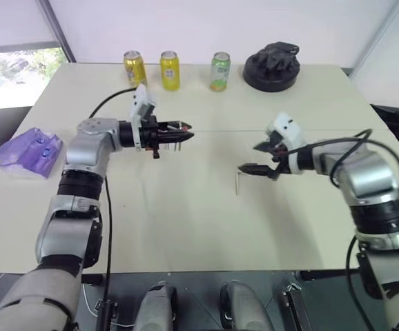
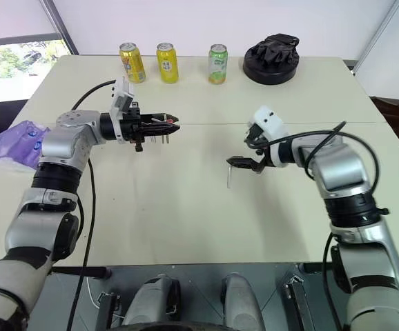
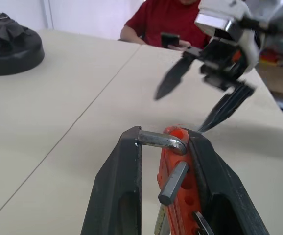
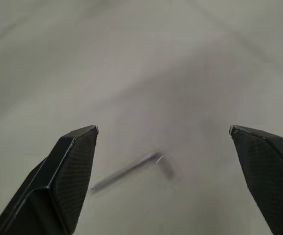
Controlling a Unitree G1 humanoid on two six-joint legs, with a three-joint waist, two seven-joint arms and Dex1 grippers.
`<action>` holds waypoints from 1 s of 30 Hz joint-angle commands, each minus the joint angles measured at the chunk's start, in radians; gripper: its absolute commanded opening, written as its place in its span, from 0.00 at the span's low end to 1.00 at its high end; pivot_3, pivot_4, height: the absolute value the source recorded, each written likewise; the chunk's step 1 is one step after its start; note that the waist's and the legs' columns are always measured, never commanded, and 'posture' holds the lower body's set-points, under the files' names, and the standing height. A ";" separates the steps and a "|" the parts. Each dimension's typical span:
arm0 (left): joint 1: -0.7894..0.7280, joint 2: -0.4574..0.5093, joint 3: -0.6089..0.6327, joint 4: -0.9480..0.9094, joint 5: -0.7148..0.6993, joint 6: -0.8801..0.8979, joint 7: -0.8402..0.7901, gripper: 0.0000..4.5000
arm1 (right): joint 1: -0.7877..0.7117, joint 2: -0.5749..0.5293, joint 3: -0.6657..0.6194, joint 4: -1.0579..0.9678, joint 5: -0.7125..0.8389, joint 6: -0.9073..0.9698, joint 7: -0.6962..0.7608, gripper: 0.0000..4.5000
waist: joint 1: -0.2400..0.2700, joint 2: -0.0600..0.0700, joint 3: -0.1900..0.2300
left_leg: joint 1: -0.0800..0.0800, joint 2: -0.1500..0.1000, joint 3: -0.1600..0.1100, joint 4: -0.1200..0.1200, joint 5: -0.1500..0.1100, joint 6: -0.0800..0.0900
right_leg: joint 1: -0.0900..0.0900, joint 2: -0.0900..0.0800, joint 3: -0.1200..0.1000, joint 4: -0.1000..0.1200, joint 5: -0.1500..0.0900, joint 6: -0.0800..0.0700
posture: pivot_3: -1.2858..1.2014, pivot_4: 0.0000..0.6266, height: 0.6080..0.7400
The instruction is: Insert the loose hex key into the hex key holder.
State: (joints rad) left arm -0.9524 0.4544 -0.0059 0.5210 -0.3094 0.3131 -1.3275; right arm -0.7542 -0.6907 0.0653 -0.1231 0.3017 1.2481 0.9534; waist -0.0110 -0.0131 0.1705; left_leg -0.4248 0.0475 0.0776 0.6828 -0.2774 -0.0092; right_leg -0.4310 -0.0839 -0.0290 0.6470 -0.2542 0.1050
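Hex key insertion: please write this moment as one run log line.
left gripper: shut on hex key holder | right gripper: open above loose hex key | key: on table, not inserted

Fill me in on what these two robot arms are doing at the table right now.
The left gripper is shut on the orange-red hex key holder and holds it level above the table. The right gripper is wide open, with the loose hex key lying flat on the table just below it, not held. So the key is not in the holder yet. Three cans and a black object stand at the far edge, and a purple bag lies to the robot's left.
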 commanded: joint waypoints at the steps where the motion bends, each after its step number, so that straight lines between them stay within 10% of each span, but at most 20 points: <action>1: 0.022 0.003 0.004 -0.099 -0.029 0.011 0.008 0.13 | -0.038 0.019 -0.074 -0.099 0.134 0.341 -0.034 0.99 | 0.001 0.000 0.000 | 0.000 0.000 0.000 0.000 -0.001 0.001 | 0.000 0.000 0.000 0.000 0.000 0.000 | 0.52 0.24 1.00; 25: 0.287 -0.120 0.025 -0.421 -0.176 0.149 0.270 0.13 | -0.166 0.294 0.192 0.343 -0.013 0.204 -0.450 0.99 | -0.011 -0.001 -0.003 | 0.006 0.000 0.000 0.000 -0.001 0.002 | 0.004 0.001 0.001 0.000 0.000 0.000 | 0.52 0.24 1.00; 30: 0.319 -0.137 0.039 -0.453 -0.188 0.151 0.318 0.13 | -0.108 0.372 0.297 0.349 -0.038 0.223 -0.484 0.59 | -0.012 -0.008 -0.009 | 0.010 0.001 0.000 -0.001 -0.002 0.003 | 0.006 0.002 0.002 0.000 0.000 0.000 | 0.52 0.24 1.00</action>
State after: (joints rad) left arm -0.6237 0.3204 0.0126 0.1233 -0.4700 0.4773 -1.0221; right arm -0.9280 -0.3722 0.2852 0.1980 0.2348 1.4405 0.4586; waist -0.0235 -0.0208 0.1619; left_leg -0.4148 0.0483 0.0775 0.6818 -0.2792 -0.0061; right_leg -0.4249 -0.0819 -0.0273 0.6473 -0.2542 0.1049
